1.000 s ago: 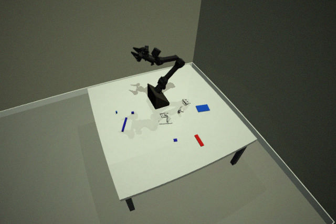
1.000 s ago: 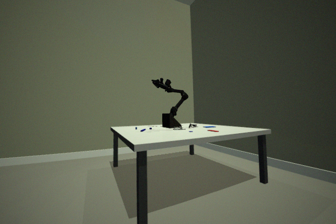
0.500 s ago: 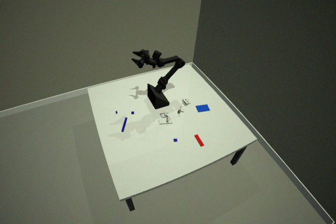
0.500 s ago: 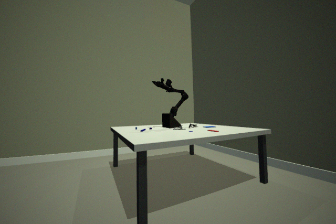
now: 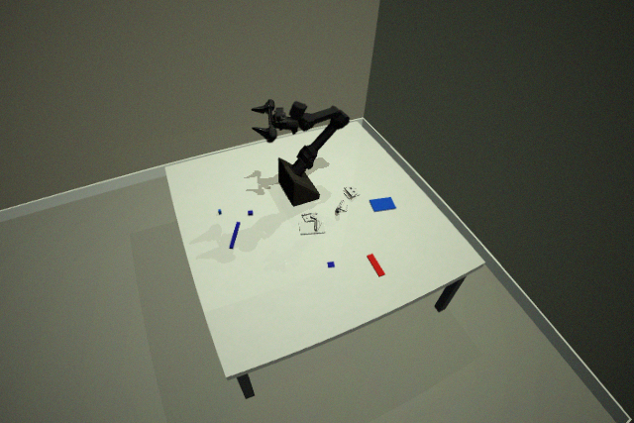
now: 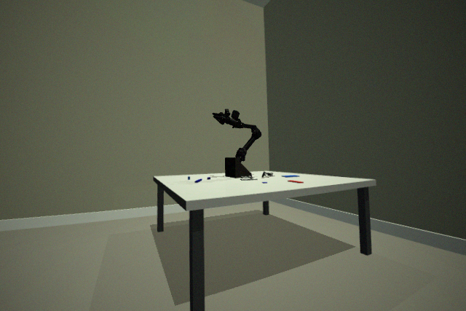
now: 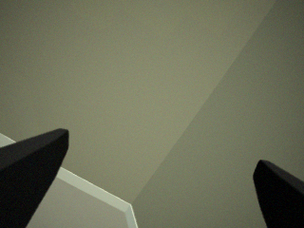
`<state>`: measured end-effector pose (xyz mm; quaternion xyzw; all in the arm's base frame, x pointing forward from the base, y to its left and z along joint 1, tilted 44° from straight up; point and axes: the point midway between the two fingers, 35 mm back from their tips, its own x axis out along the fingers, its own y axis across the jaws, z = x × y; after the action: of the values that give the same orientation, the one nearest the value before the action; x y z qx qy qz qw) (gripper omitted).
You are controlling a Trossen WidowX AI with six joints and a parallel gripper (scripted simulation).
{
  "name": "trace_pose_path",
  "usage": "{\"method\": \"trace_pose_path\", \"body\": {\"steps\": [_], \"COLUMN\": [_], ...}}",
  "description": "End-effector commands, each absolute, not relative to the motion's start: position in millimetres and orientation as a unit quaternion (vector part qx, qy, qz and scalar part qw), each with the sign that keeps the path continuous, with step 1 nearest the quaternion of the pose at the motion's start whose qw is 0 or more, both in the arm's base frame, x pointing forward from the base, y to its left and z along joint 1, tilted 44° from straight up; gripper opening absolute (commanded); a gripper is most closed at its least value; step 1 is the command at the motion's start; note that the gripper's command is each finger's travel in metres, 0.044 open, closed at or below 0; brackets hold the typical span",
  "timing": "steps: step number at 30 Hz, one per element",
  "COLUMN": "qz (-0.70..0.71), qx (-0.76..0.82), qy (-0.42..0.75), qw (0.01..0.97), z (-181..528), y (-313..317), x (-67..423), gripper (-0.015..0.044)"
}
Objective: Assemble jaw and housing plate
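Gripper (image 5: 252, 119) (image 6: 212, 113) (image 7: 163, 153) hangs wide open and empty, while pale base (image 5: 311, 225) (image 6: 248, 178) and loose parts (image 5: 341, 207) (image 6: 267, 174) lie apart near arm (image 5: 322, 138) (image 6: 250, 143), with meshing and closing (seemingly) both left to do.

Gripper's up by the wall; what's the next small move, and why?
I'd probably swing the gripper down toward the pale parts: it hangs open and empty, high above the table, and the wrist view shows mostly wall.
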<state>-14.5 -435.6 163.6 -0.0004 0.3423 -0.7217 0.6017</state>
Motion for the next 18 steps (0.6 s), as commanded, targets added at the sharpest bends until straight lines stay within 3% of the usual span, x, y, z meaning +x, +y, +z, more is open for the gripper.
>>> {"method": "trace_pose_path", "body": {"steps": [1,18], "qz": [-0.687,-0.533], "qx": [-0.014,-0.079], "qy": [0.37,0.458], "qw": [0.625,0.707], "z": [157,133], "y": [-435,-419], "x": [4,79], "gripper": [0.044,0.044]}}
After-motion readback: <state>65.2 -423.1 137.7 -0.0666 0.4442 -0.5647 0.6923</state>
